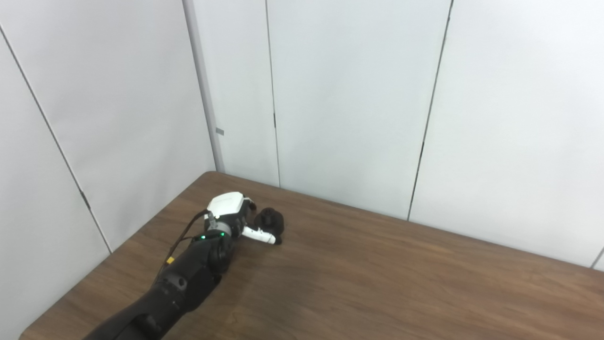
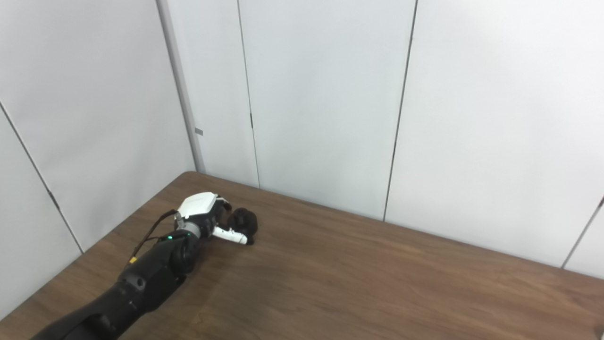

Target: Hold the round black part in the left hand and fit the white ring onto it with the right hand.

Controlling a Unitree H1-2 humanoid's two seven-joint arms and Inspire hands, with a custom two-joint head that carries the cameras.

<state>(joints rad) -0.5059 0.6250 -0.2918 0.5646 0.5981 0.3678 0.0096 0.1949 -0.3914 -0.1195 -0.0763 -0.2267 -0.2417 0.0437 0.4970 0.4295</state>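
A: Where is the round black part?
B: Left of centre, low on the wooden table, with the left hand wrapped round it, thumb below, seemingly to steady it for fitting.
A: And the white ring, the right hand?
B: Neither is in view; that step looks not yet begun.

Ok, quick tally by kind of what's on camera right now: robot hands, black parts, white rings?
Robot hands: 1, the left hand, at the round black part on the table; whether it grips it, I cannot tell.
Round black parts: 1.
White rings: 0 in view.
Total: 2.
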